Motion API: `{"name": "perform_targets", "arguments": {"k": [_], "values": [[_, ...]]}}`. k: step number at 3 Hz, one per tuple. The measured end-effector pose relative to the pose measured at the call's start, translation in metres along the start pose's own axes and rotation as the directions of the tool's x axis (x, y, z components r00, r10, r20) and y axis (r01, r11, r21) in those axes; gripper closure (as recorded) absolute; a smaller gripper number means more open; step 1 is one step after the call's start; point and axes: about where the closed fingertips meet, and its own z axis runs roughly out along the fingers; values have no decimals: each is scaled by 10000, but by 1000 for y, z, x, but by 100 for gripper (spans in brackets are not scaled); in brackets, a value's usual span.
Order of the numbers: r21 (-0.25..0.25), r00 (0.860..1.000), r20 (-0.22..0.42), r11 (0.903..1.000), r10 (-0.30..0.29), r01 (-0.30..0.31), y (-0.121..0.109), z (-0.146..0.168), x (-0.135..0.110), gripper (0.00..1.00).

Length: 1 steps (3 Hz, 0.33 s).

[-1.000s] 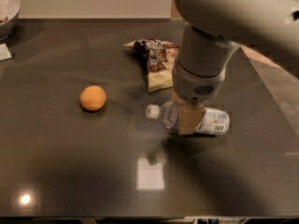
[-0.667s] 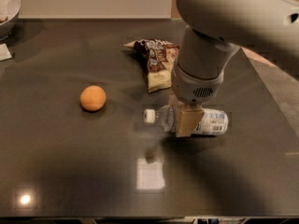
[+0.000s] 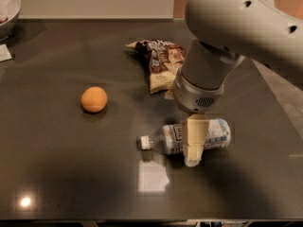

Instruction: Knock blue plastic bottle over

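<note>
Shifted forward along with the gripper, which is fully open, the bottle lies on its side just beneath it, so lifting straight up avoids rolling it

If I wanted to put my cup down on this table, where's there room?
The widest bare stretch is the table's front left, below the orange ball and left of the fallen bottle. The back left, between ball and bowl, is free too. Center-right is crowded: the gripper hangs over the bottle, the snack bag just behind.
</note>
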Motion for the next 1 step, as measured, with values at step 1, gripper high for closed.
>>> {"name": "perform_targets", "arguments": {"k": [1], "values": [[1,10000,0,10000,0,0,0,0,0,0]]}}
